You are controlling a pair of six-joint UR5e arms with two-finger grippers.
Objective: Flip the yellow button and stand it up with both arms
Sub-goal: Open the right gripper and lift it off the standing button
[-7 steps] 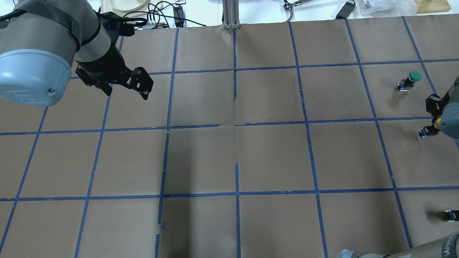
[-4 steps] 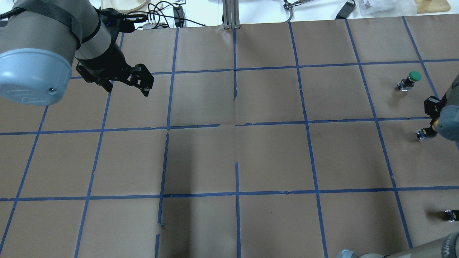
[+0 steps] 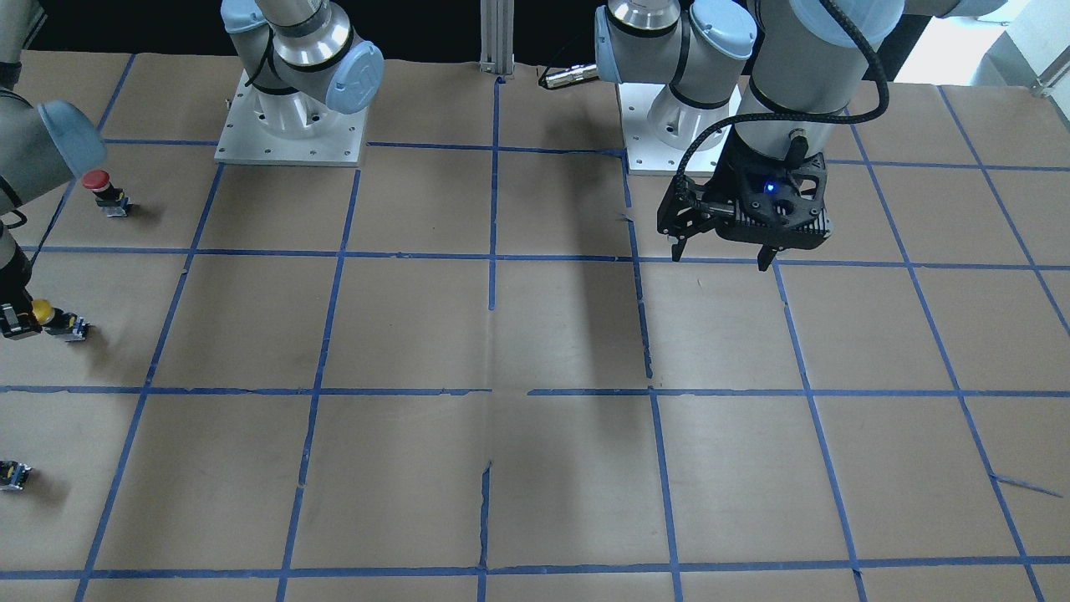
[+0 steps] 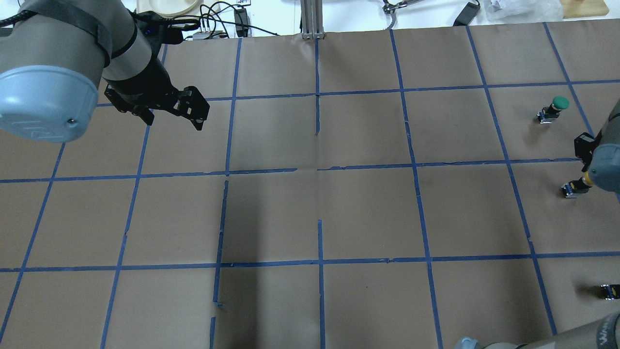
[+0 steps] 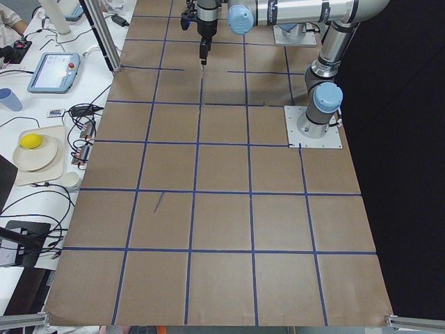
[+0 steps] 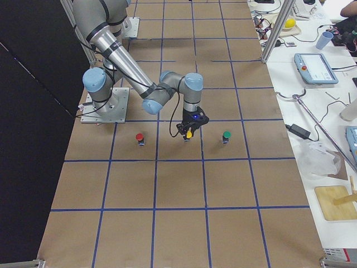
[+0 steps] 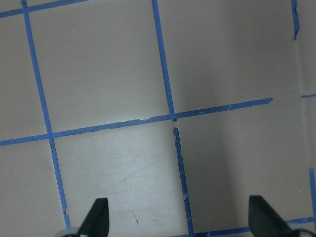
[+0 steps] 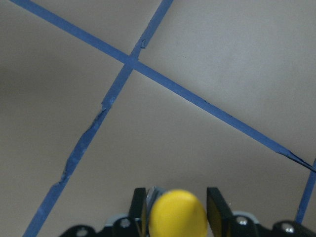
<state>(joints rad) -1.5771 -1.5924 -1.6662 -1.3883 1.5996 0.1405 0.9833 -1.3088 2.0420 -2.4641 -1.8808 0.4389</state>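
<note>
The yellow button (image 8: 177,215) sits between the two fingers (image 8: 216,203) of my right gripper (image 8: 177,203), which is opening around its cap. In the front view the button (image 3: 43,314) lies sideways at the table's far left edge, low over the paper, grey end (image 3: 73,328) pointing inward. In the overhead view it (image 4: 571,189) pokes out under the right wrist; the right side view (image 6: 189,134) shows it too. I cannot tell if it touches the paper. My left gripper (image 4: 173,123) hangs open and empty far away, also seen from the front (image 3: 720,259) and its wrist (image 7: 178,219).
A green-capped button (image 4: 557,105) stands beyond the right gripper and a red-capped one (image 3: 102,189) nearer the robot base. The red-capped button's base shows at the overhead view's right edge. Brown paper with a blue tape grid (image 4: 319,169) covers the table.
The right gripper has carried the yellow button a little toward the robot and lower. The left gripper has drifted slightly away from the robot, still open.
</note>
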